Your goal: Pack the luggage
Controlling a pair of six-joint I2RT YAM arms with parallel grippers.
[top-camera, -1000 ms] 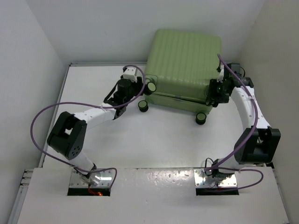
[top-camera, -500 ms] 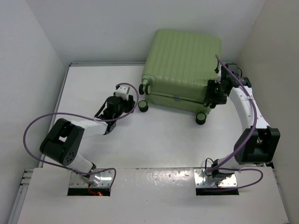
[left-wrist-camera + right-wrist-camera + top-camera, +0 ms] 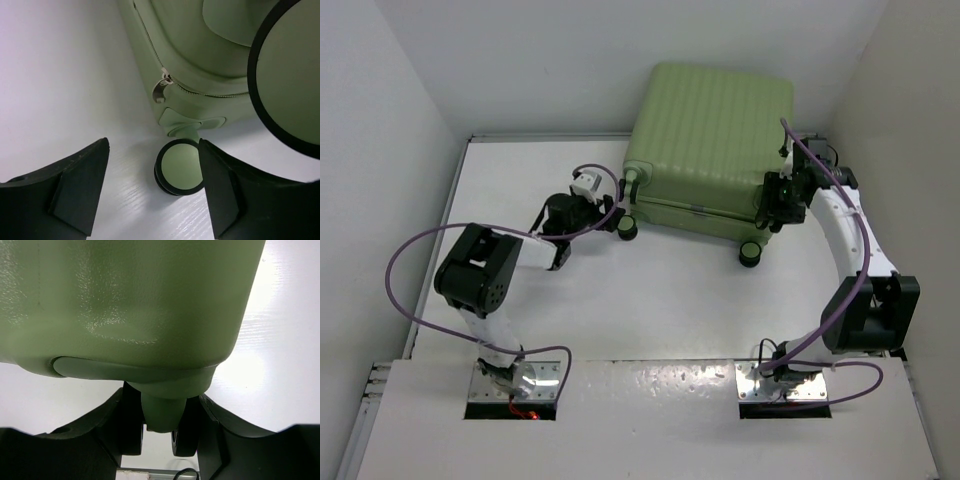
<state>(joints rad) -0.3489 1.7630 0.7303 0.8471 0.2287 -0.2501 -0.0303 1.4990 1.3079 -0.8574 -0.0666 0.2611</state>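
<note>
At the far side of the table (image 3: 520,180), right of centre, the luggage (image 3: 715,130) is laid flat and closed, its wheeled edge turned toward the arms and its seam run from left to right. The left gripper (image 3: 608,213) is held low at the near left corner with its jaws apart and nothing between them. A small wheel (image 3: 181,167) is seen just ahead of the gap, and the zipper pull (image 3: 161,89) lies beyond it, higher on the shell and slightly left. The pull is judged to be the left arm's to reach, since it is the nearer. A second wheel (image 3: 290,75) is cut off at the edge of the left wrist view. At the right corner, the right gripper (image 3: 159,432) is clamped on the caster (image 3: 132,432), a finger pressed to each side. How far the zip is drawn cannot be made out, and the contents are hidden
</note>
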